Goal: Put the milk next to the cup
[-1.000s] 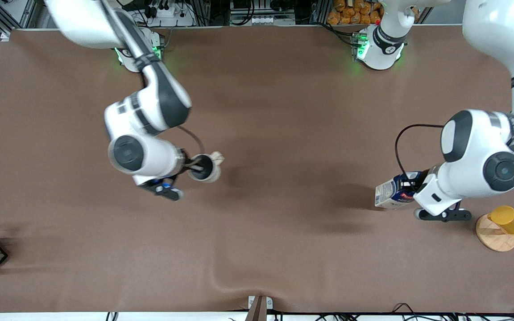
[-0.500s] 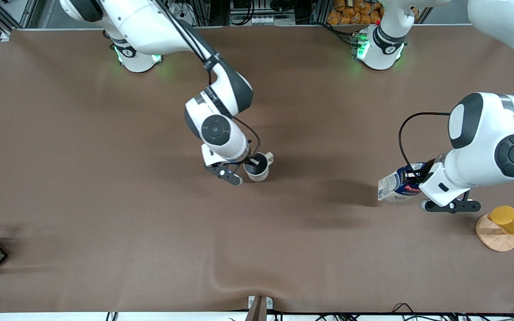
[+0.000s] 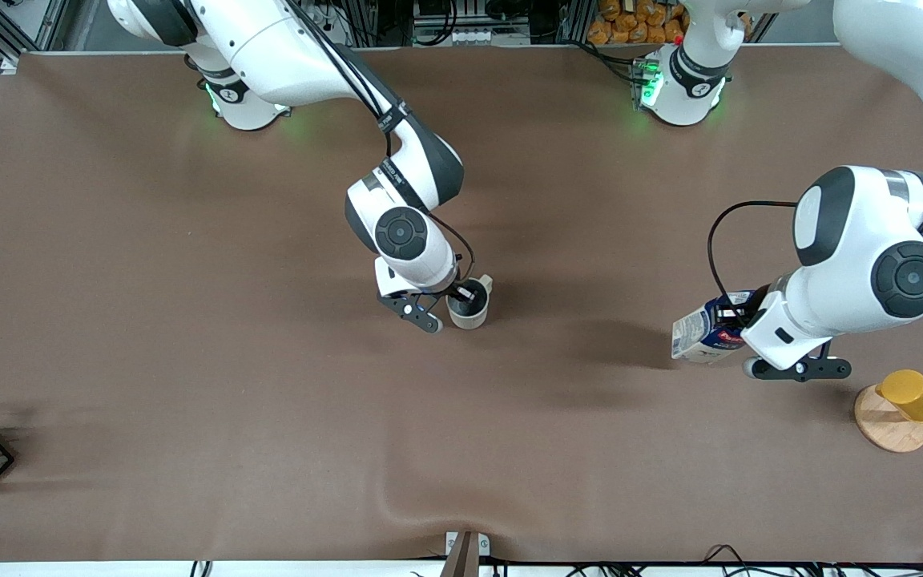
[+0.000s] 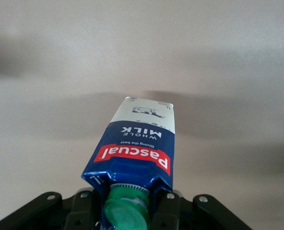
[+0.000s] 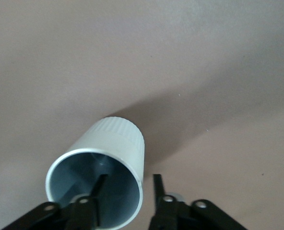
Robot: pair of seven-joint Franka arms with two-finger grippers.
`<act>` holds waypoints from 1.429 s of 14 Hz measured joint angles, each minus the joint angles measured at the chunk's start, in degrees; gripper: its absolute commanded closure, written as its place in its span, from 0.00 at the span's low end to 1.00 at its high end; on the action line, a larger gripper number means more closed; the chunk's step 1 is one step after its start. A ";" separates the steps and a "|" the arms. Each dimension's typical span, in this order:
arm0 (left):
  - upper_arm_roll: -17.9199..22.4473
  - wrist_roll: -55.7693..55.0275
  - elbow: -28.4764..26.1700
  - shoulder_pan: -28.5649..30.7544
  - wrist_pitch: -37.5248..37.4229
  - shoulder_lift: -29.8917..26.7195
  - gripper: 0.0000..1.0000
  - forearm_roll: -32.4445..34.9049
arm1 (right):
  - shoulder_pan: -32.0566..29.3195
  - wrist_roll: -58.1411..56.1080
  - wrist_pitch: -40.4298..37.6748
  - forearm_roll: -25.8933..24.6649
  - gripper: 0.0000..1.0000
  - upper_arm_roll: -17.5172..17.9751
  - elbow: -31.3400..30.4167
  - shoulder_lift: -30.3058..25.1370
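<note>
Left claw [image 4: 128, 203] clamped on milk [image 4: 135, 151] at green-capped top; carton tilted above brown table [image 4: 228, 62].

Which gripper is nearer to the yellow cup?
Left. The left gripper, shut on the milk, is beside the yellow cup; the right gripper straddles the cup rim mid-table.

Wide table covered in matte brown cloth [image 3: 189, 385], rumpled into a soft ridge near the camera edge. Aluminium framing, cables and a white power strip [image 3: 301, 24] along the top edge. A heap of orange packets [image 3: 638, 20] beside them. Even overhead light, soft shadows, green glows.
</note>
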 measured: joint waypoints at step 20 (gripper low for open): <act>-15.36 -47.25 5.33 -24.43 -1.24 1.33 1.00 -0.05 | -39.02 -60.83 -33.26 -6.01 0.00 -2.18 9.66 -8.81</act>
